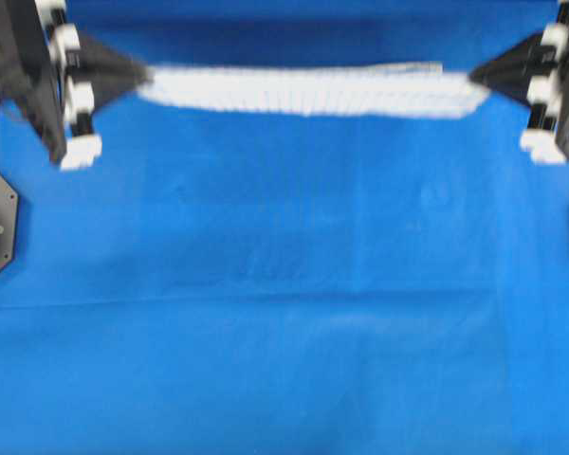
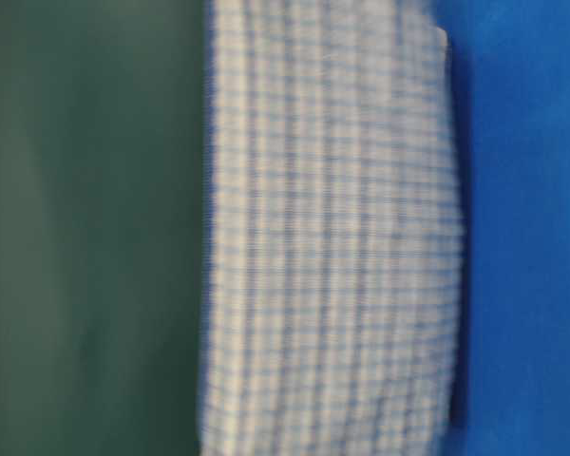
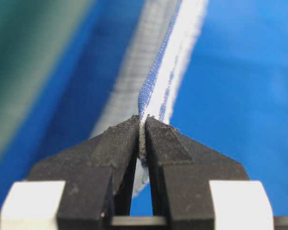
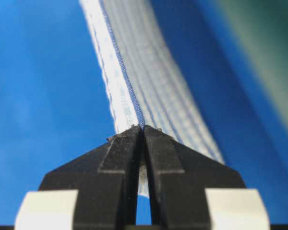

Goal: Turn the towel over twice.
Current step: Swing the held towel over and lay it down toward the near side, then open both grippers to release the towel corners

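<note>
Left fingers [image 3: 141,125]: pinching hem corner.
Right fingers [image 4: 143,130]: pinching opposite corner.
White blue-striped checked cloth towel [image 1: 308,90]: stretched between, hanging above blue-covered desk [image 1: 284,313].
Advice: keep tension even, move together.

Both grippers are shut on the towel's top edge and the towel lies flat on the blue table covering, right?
Not flat. The left gripper and right gripper are shut on its edge, but the towel hangs stretched between them, above the blue table covering; the table-level view shows it hanging.
</note>
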Controlling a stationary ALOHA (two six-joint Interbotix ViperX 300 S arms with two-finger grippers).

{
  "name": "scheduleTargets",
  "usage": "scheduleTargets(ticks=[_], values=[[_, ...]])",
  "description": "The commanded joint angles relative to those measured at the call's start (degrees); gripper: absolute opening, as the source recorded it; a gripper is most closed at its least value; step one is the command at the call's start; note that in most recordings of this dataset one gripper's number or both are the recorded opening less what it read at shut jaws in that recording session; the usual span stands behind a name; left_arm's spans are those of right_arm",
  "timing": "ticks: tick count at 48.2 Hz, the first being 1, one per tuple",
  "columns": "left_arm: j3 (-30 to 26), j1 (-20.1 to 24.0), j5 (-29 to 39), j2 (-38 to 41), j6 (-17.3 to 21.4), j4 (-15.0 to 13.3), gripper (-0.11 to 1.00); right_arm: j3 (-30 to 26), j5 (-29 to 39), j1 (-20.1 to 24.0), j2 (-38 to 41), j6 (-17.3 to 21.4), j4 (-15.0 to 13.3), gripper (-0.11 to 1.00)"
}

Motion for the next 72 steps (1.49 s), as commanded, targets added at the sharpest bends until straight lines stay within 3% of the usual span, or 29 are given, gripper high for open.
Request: scheduleTargets(ticks=[1,11,20,29,44,59,63,72], values=[[1.32,-3.87,-0.26,0.44,-1.58,0.0,0.03,1.14,-0.35,4.22,0.35,2.29,0.09,0.04],[4.83,-13.1,-3.08,3.6,-3.25,-0.35,0.03,5.27,-3.6,14.24,2.99,10.37,0.09,0.04],[6.68,-21.53,-8.17,9.14,-8.26,-0.35,0.03,6.86,-7.38,23.38,8.26,16.7,0.18,0.04],[6.42,-26.89,-11.34,15.47,-13.54,-0.35,0.03,6.15,-9.67,29.53,14.68,21.62,0.09,0.04],[4.39,-30.23,-12.74,23.73,-14.94,-0.35,0.03,5.71,-13.62,32.08,23.73,26.72,0.09,0.04],[3.16,-30.76,-12.3,28.65,-14.85,-0.35,0.05,3.25,-15.12,33.4,31.29,28.48,0.09,0.04],[2.99,-30.76,-11.95,28.92,-14.85,-0.35,0.12,2.72,-14.94,33.4,32.08,28.48,0.0,0.04],[2.72,-30.76,-9.76,29.0,-14.85,-0.35,0.4,2.46,-14.68,33.4,32.08,28.48,0.0,0.05]])
